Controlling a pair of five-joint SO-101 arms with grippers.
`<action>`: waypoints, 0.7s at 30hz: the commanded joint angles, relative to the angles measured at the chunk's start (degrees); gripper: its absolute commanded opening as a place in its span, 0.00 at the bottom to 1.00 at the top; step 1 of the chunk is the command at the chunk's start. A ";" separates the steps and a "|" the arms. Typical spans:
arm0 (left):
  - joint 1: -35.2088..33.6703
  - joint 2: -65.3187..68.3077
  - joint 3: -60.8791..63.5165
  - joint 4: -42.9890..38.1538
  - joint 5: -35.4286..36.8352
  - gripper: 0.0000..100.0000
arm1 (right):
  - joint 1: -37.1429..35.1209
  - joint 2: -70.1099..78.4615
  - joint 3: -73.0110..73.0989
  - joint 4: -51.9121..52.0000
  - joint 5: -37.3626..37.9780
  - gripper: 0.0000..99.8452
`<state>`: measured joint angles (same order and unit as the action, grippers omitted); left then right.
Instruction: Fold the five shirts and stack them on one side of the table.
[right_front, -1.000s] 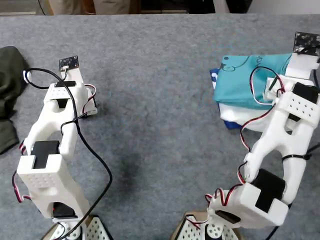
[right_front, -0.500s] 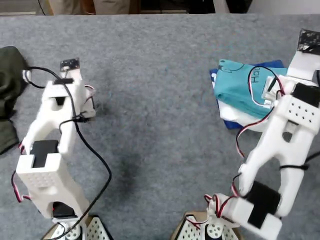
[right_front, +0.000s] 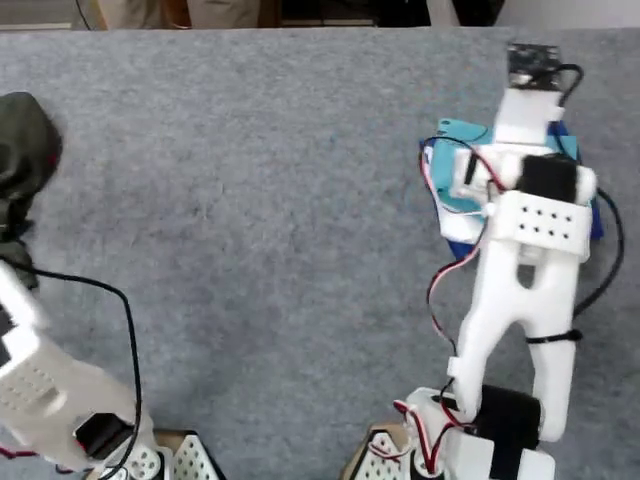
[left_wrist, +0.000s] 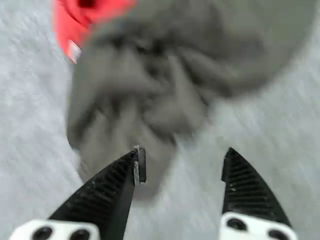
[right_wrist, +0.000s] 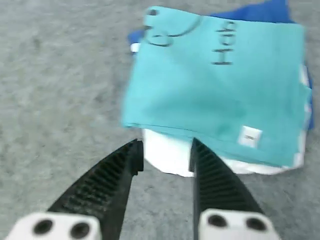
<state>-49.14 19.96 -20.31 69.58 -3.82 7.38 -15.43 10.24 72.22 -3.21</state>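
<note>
Both shifted: left gripper (left_wrist: 184, 162), spread empty, at dark shirt (left_wrist: 165, 85); right gripper (right_wrist: 166, 150), parted empty, above stack (right_wrist: 220, 90).

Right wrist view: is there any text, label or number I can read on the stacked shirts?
On the teal shirt, dark lettering: only a fragment of a few letters, no whole word readable.
On the same shirt, a small white tag: too small to read.
No numbers or signs.
</note>
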 joint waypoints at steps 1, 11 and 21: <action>-1.67 9.45 5.71 -15.91 -0.53 0.26 | -4.00 -1.89 -1.01 -0.88 -4.92 0.18; 1.32 17.01 -10.64 6.42 -1.76 0.04 | -7.25 -2.15 6.46 -7.38 -8.35 0.18; 26.81 1.63 -1.32 31.12 -5.36 0.02 | -7.43 -2.51 6.99 -7.12 -8.70 0.18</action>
<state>-30.07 31.12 -27.69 98.42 -10.15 0.62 -15.52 17.01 65.89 -11.38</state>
